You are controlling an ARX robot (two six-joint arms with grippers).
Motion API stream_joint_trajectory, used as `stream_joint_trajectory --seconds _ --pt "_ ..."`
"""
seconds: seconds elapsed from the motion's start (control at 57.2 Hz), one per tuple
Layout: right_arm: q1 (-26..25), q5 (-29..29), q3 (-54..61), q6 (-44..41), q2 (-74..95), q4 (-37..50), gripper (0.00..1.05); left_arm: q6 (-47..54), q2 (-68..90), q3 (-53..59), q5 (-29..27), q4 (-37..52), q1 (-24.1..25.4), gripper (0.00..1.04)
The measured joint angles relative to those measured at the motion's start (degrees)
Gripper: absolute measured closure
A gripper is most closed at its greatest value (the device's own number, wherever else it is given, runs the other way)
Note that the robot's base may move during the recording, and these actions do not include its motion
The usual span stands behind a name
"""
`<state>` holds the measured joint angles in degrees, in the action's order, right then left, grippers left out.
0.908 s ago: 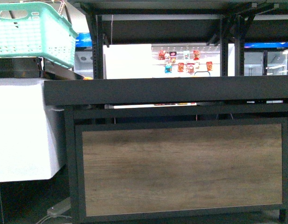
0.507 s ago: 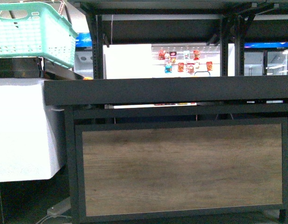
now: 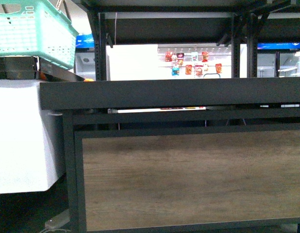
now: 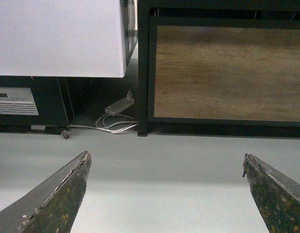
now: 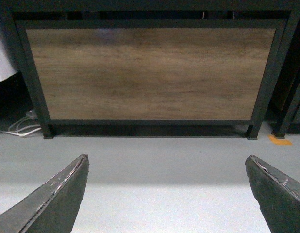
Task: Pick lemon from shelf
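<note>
Shelf directly ahead, wood panel on its lower front. Left gripper spread wide, empty, over floor; right gripper likewise. Lemon not visible in any view.

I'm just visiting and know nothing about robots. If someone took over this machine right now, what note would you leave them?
Left pincer: open, empty, low, facing the shelf.
Right pincer: open, empty, likewise.
Lemon: not visible in any view; the shelf's top surface is hidden from the front camera.
Done: nothing picked yet.
Left: find the lemon, grasp it, lift it off the shelf.
</note>
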<state>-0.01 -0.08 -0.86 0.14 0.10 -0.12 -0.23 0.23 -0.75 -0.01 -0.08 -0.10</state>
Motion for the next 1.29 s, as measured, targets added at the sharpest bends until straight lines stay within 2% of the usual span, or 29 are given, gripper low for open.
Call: stream_joint_trajectory --seconds 1.293 --pt "0.0 0.1 0.0 0.0 0.0 0.0 0.07 0.0 -0.1 0.0 0.0 0.0 0.0 0.08"
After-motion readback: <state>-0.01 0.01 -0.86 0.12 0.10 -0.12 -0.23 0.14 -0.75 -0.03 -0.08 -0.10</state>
